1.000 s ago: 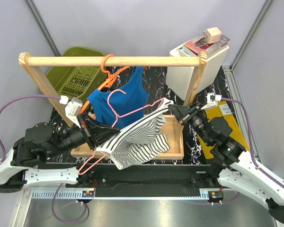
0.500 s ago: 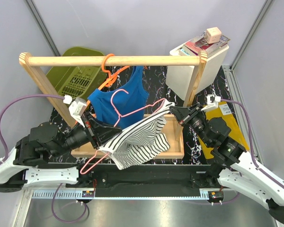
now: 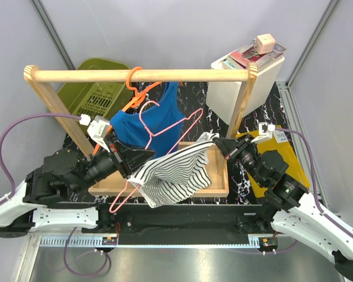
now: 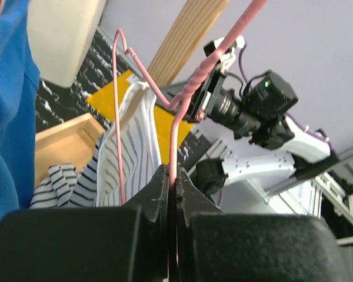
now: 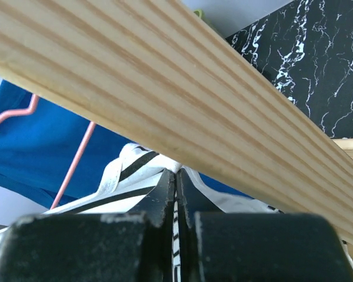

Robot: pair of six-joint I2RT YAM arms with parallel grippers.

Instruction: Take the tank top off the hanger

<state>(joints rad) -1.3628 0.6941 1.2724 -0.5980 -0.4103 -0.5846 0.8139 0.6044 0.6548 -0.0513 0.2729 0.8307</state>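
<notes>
Hanging from the wooden rail [image 3: 182, 75] by the hook of the orange hanger [image 3: 134, 82], the blue tank top [image 3: 156, 117] has its long axis running downward, straps up at the hanger and hem down toward the wooden tray [image 3: 219, 183] on the surface. The orange hanger's arms slant across the rail rather than along it, one end dropping toward the left post [image 3: 50, 103]. The hook sits left of the rail's middle; the rail is bare from the hook to the right post [image 3: 242, 103], and a shorter bare stretch runs toward the left post. Just in front of the tank top, the pink wire hanger [image 3: 165, 126] carries the striped garment [image 3: 173, 176], which crowds the near side. The left end effector [image 4: 172, 176] is pressed together on the pink wire hanger's wire. The right end effector [image 5: 175, 179] pinches an edge of the striped garment beside the right post. A green basket [image 3: 94, 91] leans behind the left post, and a white box [image 3: 232, 91] stands behind the right one
</notes>
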